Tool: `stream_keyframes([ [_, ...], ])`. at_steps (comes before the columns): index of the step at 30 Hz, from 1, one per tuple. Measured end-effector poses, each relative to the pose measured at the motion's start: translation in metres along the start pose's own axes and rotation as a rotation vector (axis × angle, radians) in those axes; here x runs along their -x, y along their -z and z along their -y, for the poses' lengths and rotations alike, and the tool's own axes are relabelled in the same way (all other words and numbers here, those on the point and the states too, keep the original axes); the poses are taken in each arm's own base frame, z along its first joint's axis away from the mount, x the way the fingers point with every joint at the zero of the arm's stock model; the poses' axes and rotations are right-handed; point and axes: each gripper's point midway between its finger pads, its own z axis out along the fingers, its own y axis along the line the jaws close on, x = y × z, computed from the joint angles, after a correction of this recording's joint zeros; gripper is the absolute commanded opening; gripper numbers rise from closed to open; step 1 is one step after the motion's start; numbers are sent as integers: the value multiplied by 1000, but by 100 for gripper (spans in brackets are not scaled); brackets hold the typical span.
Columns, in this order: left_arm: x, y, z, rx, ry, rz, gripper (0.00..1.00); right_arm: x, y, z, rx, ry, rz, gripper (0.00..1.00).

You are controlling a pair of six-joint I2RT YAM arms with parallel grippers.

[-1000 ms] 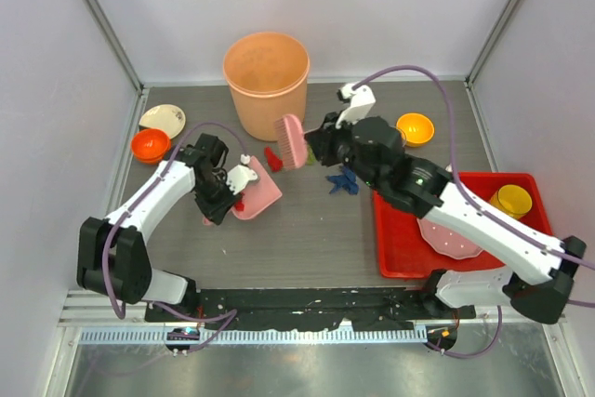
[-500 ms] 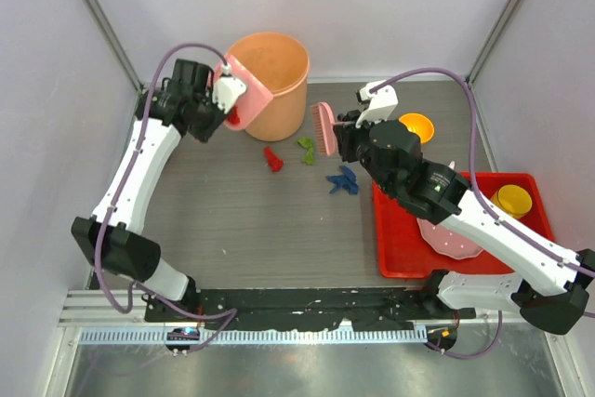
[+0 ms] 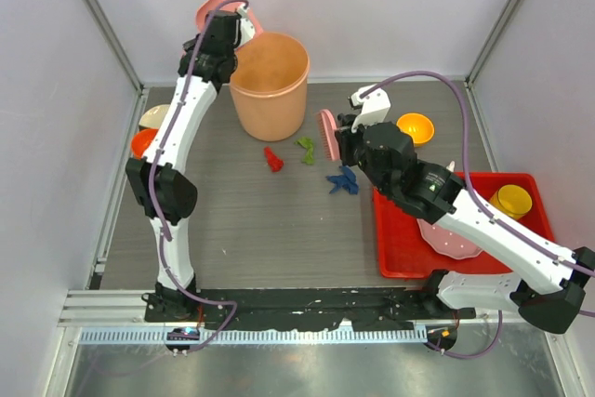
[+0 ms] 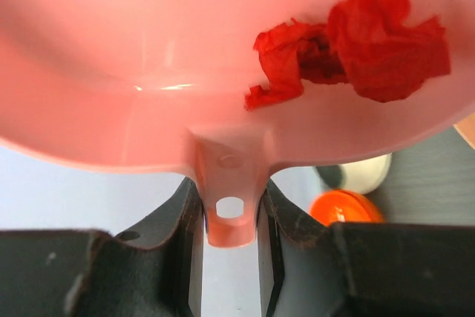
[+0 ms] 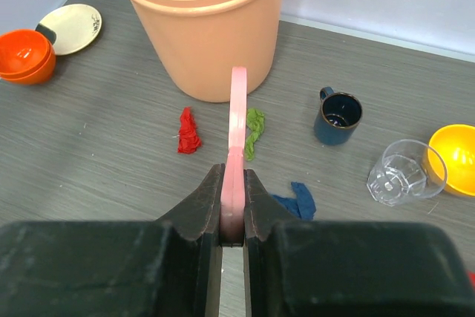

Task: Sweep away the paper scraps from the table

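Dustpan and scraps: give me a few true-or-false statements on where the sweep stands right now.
1. The left gripper grips the pink dustpan by its handle. True.
2. The dustpan is empty. False: crumpled red paper lies in it.
3. A red scrap, a green scrap and a blue scrap lie on the table. True.
4. The right gripper is open and empty. False: it is shut on the pink brush.
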Motion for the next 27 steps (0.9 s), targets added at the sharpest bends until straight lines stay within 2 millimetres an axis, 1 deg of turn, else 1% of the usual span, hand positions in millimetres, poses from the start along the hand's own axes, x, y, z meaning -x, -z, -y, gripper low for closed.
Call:
stream_keyframes([
  [3,18,-10,-16,147,-113,8,0,-2,-1,0,0,9,-5,1],
  [7,41,-12,-24,311,-275,31,0,-2,-1,0,3,17,-7,1],
  [11,68,-5,-36,483,-410,71,0,-4,-2,-3,20,37,-12,1],
  [14,81,5,-44,574,-476,93,0,-9,-3,-5,37,53,-20,1],
  [16,86,11,-50,629,-512,106,0,-13,-3,-6,43,64,-29,1],
  [18,87,14,-50,667,-536,116,0,-15,-4,-6,48,72,-35,1],
  [20,88,13,-45,692,-572,140,0,-16,-4,-8,56,76,-38,1],
  [24,87,6,-25,690,-648,172,0,-17,-4,-9,66,86,-40,1],
  [26,87,4,-23,683,-664,170,0,-18,-4,-10,74,93,-41,1],
  [27,87,5,-24,683,-655,166,0,-18,-4,-11,79,94,-40,1],
])
